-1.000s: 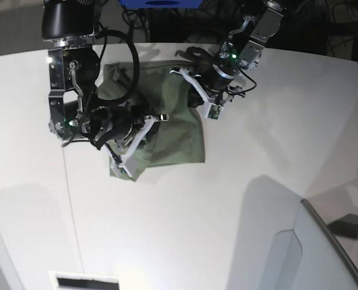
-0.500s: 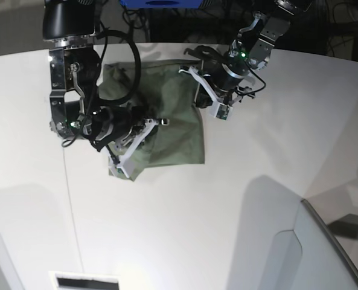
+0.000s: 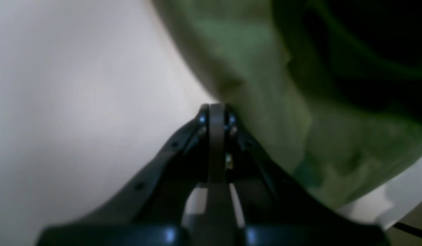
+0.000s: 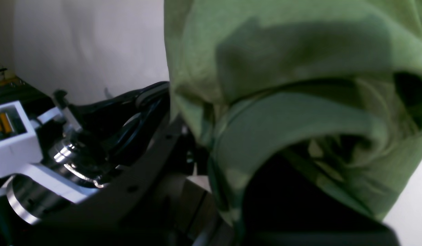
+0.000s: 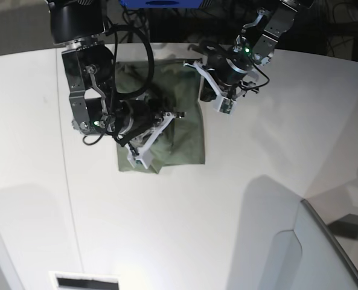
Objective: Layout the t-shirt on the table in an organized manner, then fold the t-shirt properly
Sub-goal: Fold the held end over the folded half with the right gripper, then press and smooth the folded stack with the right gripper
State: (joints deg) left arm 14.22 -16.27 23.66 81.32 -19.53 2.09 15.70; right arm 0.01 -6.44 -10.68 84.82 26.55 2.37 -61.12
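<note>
In the left wrist view, the left gripper [image 3: 216,116] points away from the lens with its two dark fingers pressed together into one thin blade and nothing between them; its tip sits right at the edge of the t-shirt [image 3: 299,102], which fills the right side as blurred olive cloth, while the bare white table [image 3: 78,102] fills the left. In the right wrist view, the right gripper [image 4: 200,150] is mostly buried under the t-shirt [image 4: 282,68]; a thick fold of green cloth drapes over its fingers and hangs toward the lens, so the jaws are drawn together on the cloth, though the tips themselves are hidden. Dark arm links, a shiny metal joint and a white bracket sit at the left of that view, with the table [image 4: 88,51] pale behind them. In the base view, the t-shirt [image 5: 185,136] lies as a roughly square folded patch near the far edge of the table [image 5: 227,229]. The right arm reaches down from the top left, bends at its elbow and lies across the shirt's left half, with the right gripper [image 5: 143,154] near the middle of the shirt. The left arm comes in from the top right, angled downward, with the left gripper [image 5: 222,106] at the shirt's upper right corner.
</note>
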